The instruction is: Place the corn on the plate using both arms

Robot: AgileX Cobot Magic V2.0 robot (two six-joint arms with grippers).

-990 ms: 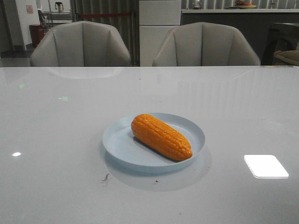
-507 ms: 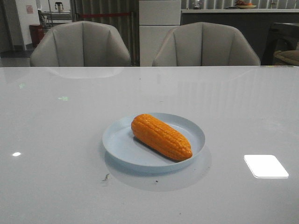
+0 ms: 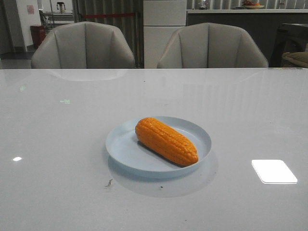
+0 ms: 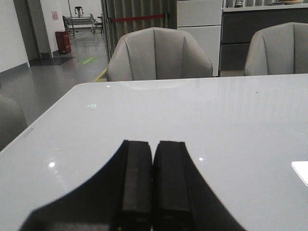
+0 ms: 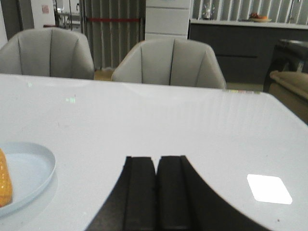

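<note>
The orange corn (image 3: 166, 141) lies on the pale blue plate (image 3: 126, 150) in the middle of the table, its tapered end toward the front right. In the right wrist view the plate's rim (image 5: 45, 168) and a sliver of the corn (image 5: 4, 180) show at the edge. My left gripper (image 4: 153, 147) is shut and empty above bare table. My right gripper (image 5: 157, 161) is shut and empty, apart from the plate. Neither gripper shows in the front view.
Two grey chairs (image 3: 84, 45) (image 3: 211, 47) stand behind the table's far edge. A bright light reflection (image 3: 273, 171) lies on the glossy white table at the front right. A small dark mark (image 3: 109, 183) sits in front of the plate.
</note>
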